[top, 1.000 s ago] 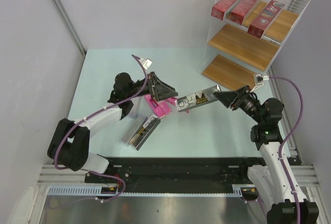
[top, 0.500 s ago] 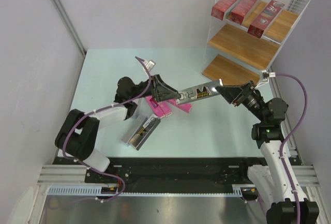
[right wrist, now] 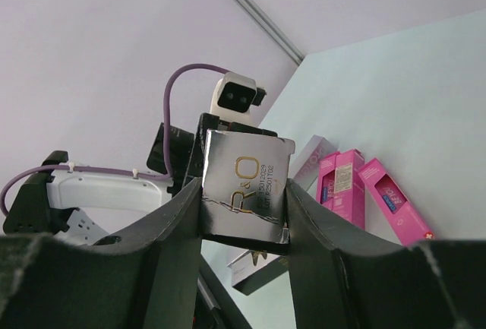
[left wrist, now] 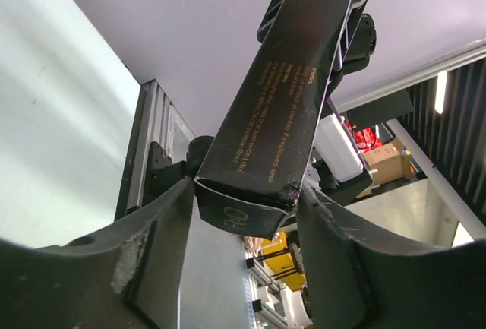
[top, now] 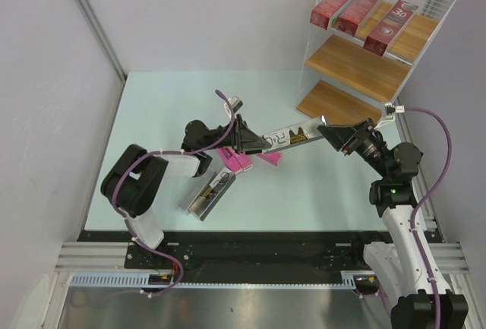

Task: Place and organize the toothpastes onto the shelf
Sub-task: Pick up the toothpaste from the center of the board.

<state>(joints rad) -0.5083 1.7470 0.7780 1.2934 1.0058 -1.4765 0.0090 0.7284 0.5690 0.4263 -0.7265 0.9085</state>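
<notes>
Here we mark the one relation on which the coming move turns. At the left, the left gripper (top: 244, 140) is clenched on the left end of a silver carton (top: 288, 137); in its wrist view both fingers (left wrist: 152, 245) lie against the carton's sides. The carton hangs above the table (top: 152, 116), with its long axis running left to right and its right end tipped slightly toward the far side. On the table beneath the carton's left end lie the pink cartons (top: 241, 162). Nearer to us lies a second silver carton (top: 209, 194). Neither touches the held one.

At the carton's right end, the right gripper (top: 332, 133) grasps the same carton, its jaws pressed on two opposite sides. We thus have one carton bridged between two arms, the grippers facing each other along its length.

Farther right and far stands the shelf (top: 357, 67), with three red cartons (top: 357, 6) high on it. We judge the right arm to be the nearer to the shelf, which lies beyond the carton's right end, roughly along its axis. One gripper must let go before the carton can travel there.
</notes>
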